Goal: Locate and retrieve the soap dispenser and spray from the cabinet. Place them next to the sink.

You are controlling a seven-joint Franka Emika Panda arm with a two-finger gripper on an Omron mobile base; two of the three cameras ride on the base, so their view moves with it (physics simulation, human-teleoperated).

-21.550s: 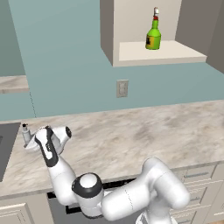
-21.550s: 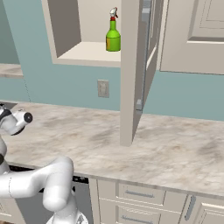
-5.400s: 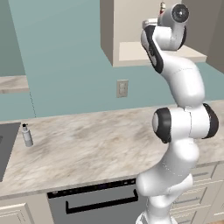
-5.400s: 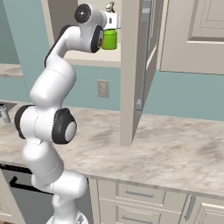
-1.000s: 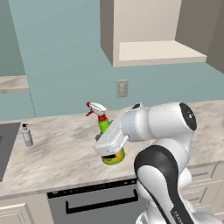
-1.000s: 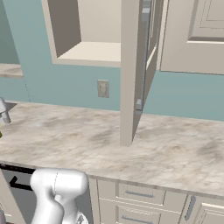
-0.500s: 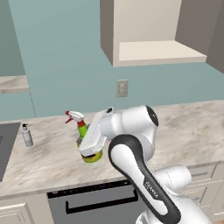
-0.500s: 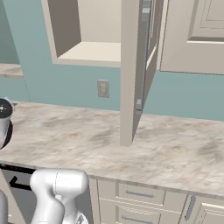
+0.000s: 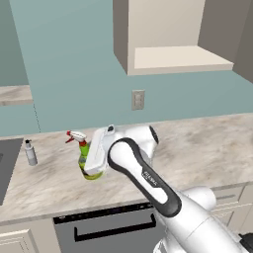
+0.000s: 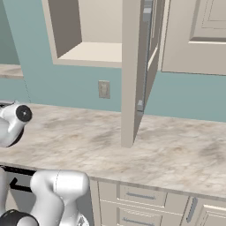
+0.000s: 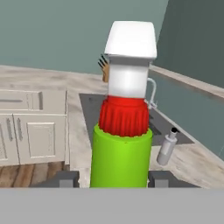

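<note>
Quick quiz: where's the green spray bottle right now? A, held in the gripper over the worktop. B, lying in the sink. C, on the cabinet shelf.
A: the gripper is closed on the spray bottle, carrying it above the worktop; the cabinet shelf is bare.

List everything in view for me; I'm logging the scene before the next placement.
spray: one, bright green with red collar and white nozzle, held above the worktop
soap dispenser: one, grey with dark pump, standing on the worktop beside the sink
sink: one, dark grey, at the worktop's left end
cabinet: one, tan, open, on the wall
worktop: one, beige marbled
wall outlet: one, pale, under the cabinet
drawers: pale, below the worktop
gripper: one, jaws closed on the spray
</note>
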